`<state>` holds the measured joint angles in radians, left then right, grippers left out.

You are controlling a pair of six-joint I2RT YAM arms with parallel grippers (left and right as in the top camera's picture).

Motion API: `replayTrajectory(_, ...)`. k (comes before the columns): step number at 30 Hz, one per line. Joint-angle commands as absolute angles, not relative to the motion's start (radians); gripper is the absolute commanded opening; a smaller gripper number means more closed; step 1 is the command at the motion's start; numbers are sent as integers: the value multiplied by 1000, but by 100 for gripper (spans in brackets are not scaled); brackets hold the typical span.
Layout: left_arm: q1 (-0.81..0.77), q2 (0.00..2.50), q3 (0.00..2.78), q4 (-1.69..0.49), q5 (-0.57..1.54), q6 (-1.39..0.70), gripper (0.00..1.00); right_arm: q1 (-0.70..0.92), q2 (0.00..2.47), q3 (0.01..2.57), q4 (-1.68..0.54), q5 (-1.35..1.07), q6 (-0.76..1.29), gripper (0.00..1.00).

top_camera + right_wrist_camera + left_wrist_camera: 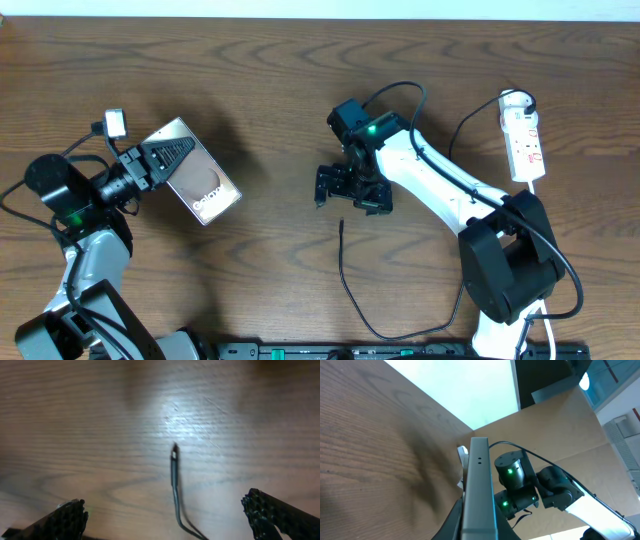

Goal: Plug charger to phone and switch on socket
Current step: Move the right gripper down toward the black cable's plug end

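Observation:
My left gripper (165, 160) is shut on the phone (200, 180), a glossy slab with white lettering, held broad side up and tilted above the table at the left. The left wrist view shows the phone's grey edge (479, 495) between the fingers. The charger cable (350, 290) lies on the table, its plug tip (341, 224) pointing up toward my right gripper (352, 190). The right gripper is open and empty just above the tip. In the right wrist view the plug tip (174, 452) lies between the spread fingers (170, 515). The white socket (522, 135) lies at the far right.
The socket's white cord (545, 215) runs down the right side behind the right arm. A small white block (114, 123) with a cable sits on the left arm. A black bar (330, 350) runs along the table's front edge.

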<state>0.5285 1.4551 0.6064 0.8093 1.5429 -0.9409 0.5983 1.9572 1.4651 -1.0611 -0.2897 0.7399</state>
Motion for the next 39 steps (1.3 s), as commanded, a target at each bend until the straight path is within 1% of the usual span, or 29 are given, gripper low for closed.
replayTrajectory(1, 534, 1444, 608, 813, 1560, -928, 8, 634, 1971, 1476, -1082, -244, 815, 99)
replayTrajectory(5, 534, 1444, 608, 813, 1560, -928, 7, 667, 1971, 1476, -1086, -213, 837, 99)
replayTrajectory(7, 534, 1444, 608, 813, 1560, -928, 7, 689, 1972, 1475, -1087, -192, 874, 98)
replayTrajectory(12, 534, 1444, 608, 813, 1563, -928, 7, 748, 1986, 1475, -1084, -123, 945, 99)
replayTrajectory(22, 534, 1444, 608, 813, 1563, -928, 7, 750, 2006, 1475, -1079, -118, 945, 99)
replayTrajectory(26, 534, 1444, 608, 813, 1563, -928, 7, 751, 2033, 1475, -1064, -118, 946, 97)
replayTrajectory(29, 534, 1444, 608, 813, 1563, -928, 7, 753, 2053, 1475, -1061, -117, 945, 93)
replayTrajectory(39, 534, 1444, 608, 813, 1563, -928, 7, 753, 2067, 1475, -1055, -107, 946, 91)
